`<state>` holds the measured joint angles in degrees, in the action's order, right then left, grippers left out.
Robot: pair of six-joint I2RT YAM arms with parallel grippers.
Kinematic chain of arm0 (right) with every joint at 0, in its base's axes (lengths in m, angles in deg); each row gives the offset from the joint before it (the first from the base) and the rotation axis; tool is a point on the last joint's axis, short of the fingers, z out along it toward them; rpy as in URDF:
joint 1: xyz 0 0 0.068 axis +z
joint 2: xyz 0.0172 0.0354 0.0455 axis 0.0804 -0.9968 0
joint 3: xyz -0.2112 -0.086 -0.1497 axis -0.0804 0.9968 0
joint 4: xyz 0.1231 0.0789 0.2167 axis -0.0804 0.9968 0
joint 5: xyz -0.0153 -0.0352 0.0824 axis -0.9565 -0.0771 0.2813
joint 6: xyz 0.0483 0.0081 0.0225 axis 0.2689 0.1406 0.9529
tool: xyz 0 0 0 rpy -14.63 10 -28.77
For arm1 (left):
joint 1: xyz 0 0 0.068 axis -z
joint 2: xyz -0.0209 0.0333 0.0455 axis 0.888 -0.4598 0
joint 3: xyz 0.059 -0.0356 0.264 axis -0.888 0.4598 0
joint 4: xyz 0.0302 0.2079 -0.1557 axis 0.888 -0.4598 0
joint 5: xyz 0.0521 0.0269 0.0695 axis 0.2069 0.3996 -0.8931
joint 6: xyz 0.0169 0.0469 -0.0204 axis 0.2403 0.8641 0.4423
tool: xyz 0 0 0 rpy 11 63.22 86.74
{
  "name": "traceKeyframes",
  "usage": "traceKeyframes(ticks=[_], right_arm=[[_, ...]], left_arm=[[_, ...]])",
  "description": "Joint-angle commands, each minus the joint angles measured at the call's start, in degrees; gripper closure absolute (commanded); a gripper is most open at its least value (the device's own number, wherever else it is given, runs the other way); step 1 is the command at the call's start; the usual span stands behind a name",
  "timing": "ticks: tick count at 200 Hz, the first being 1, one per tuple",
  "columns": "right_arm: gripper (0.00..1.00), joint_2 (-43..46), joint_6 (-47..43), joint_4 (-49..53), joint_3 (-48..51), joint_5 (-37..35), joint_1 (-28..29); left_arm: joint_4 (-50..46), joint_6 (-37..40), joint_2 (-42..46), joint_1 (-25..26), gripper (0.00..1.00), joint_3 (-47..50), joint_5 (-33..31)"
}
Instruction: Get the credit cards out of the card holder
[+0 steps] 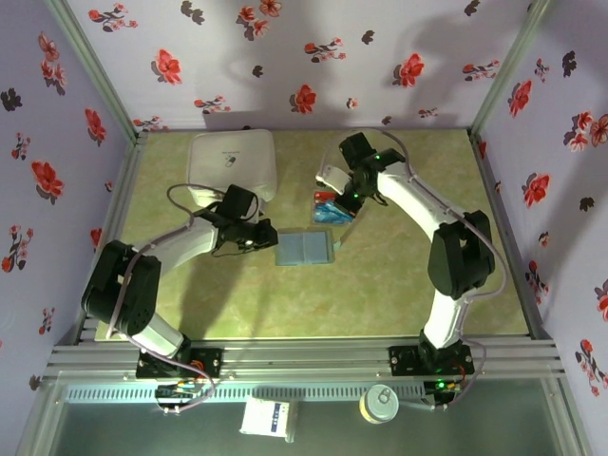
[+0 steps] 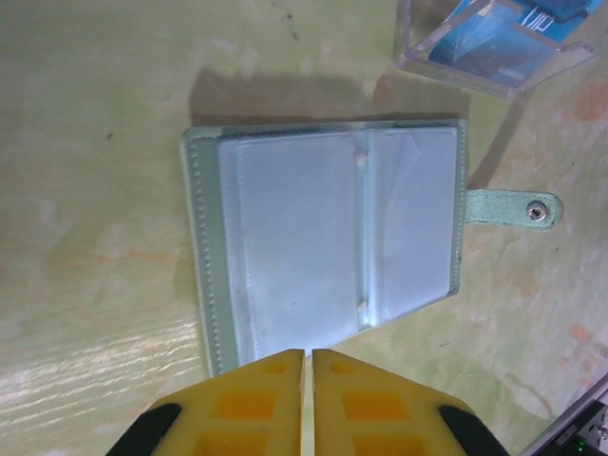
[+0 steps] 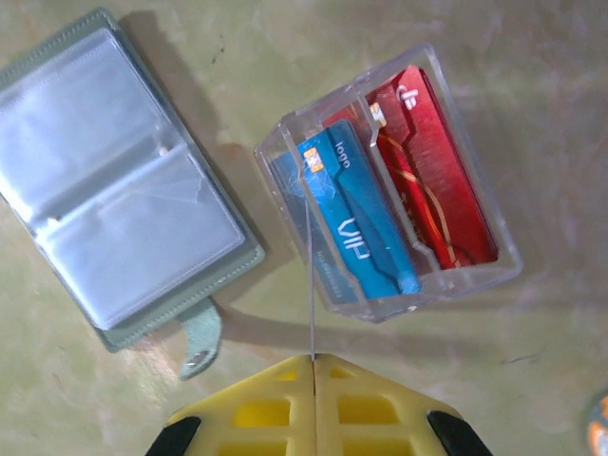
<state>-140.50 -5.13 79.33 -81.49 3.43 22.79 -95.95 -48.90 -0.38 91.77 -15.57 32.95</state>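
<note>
Card holder open on worktop beside clear tray holding blue and red credit cards; left fingers almost together, right fingers together, left empty, right holding a thin card

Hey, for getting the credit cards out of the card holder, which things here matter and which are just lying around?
Part of the job:
- card holder, lying open
- blue card
- red card
- clear tray, both cards standing in it

Just lying about:
- white box at the back of the table
- round tin on the front ledge
- small white packet beside it
</note>
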Motion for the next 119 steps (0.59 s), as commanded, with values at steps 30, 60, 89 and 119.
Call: traceKeyframes(ticks=[30, 60, 89, 119], right_arm=[[1.00, -8.9, -17.0, 11.9, -15.8, 0.0, -0.5], [1.00, -15.9, -20.3, 18.5, -26.0, 1.4, -0.4], [1.00, -20.1, -21.9, 21.9, -31.6, 2.0, -0.4], [1.00, -22.2, -22.5, 22.6, -32.4, 1.9, -0.4]], left_arm=[[-3.3, 1.7, 3.2, -1.3, 0.89, 1.1, -1.6], [-4.4, 2.0, 4.1, -1.6, 0.89, 1.7, -1.9], [-4.6, 2.0, 4.7, -1.9, 0.89, 2.6, -2.1], [-4.7, 2.0, 4.9, -2.1, 0.89, 3.3, -2.2]])
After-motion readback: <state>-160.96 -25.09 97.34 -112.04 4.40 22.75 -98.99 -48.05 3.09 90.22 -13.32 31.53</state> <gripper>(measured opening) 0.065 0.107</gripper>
